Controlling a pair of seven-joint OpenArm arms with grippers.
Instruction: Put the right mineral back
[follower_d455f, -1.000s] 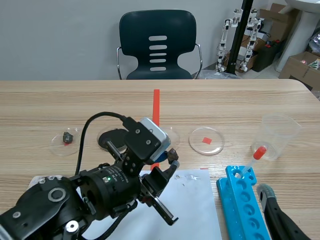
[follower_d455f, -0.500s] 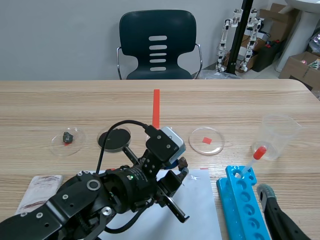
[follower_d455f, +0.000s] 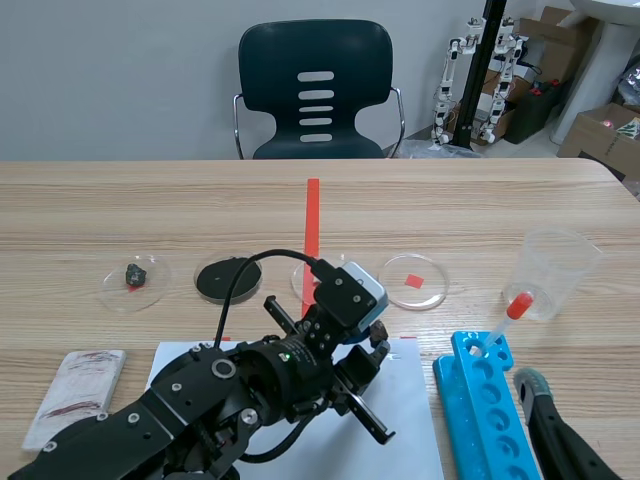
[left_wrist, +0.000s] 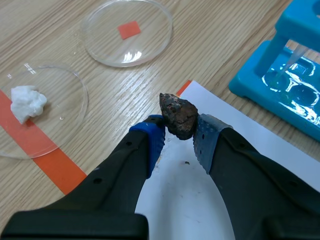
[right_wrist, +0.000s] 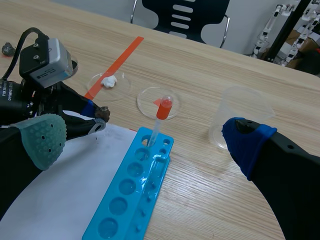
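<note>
Pale wooden table (follower_d455f: 480, 200) is filling the room's foreground, with a dark plastic chair (follower_d455f: 315, 90) standing behind it. Compared with a second ago, the left gripper (left_wrist: 180, 135) is sitting further to the robot's right, uncovering the round black disc (follower_d455f: 227, 277) and nearing the clear round dish with an orange-red square (left_wrist: 127, 31); by that, the carry is probably approaching its drop-off. Its padded fingers are clamping the rough dark-brown mineral lump (left_wrist: 179, 116), which is hanging over the corner of the white paper sheet (left_wrist: 185, 200), just short of that dish. That arm is reaching low and forward, wrist tilting downward. Meanwhile the right gripper (right_wrist: 145, 140) is resting spread wide, holding nothing, with the bright blue plastic well rack (right_wrist: 132, 195) lying ahead of it
</note>
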